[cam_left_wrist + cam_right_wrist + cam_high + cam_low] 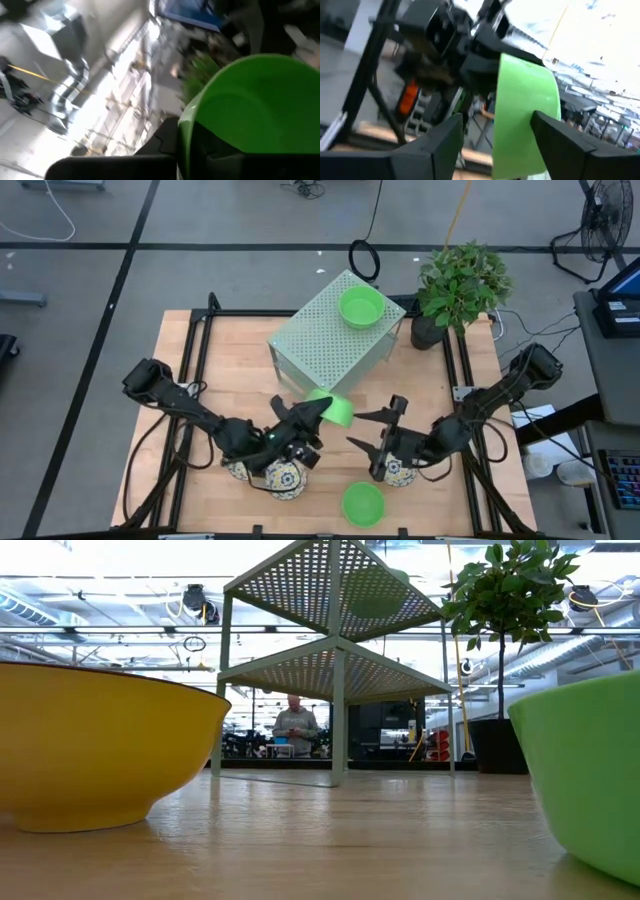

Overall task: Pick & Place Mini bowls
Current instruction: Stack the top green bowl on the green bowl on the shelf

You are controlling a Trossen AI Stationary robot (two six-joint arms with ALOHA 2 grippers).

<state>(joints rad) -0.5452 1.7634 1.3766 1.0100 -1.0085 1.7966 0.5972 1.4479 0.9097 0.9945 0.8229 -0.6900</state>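
Note:
My left gripper [320, 414] is shut on a plain green mini bowl [339, 409], held above the table's middle in front of the perforated box. My right gripper [356, 430] is open just to the right of it. In the right wrist view its two fingers [440, 145] stand on either side of that bowl [525, 110]. I cannot tell whether they touch it. A second green bowl [361, 307] sits on the box top. A third [363, 504] rests on the table near the front edge. Patterned bowls [285, 479] [400, 473] stand on the table under the arms. My left gripper holds the green bowl by its rim [186, 125], one finger inside the hollow and one outside. The fingers come roughly level from the table's left. The bowl is lifted clear of the table and tipped onto its edge.
The pale-green perforated box [335, 330] stands at the far middle, with a potted plant [458, 285] to its right. The low view shows a yellow-sided bowl [90, 750] and a green bowl [590, 780] close by. A person [295, 725] stands far behind the table.

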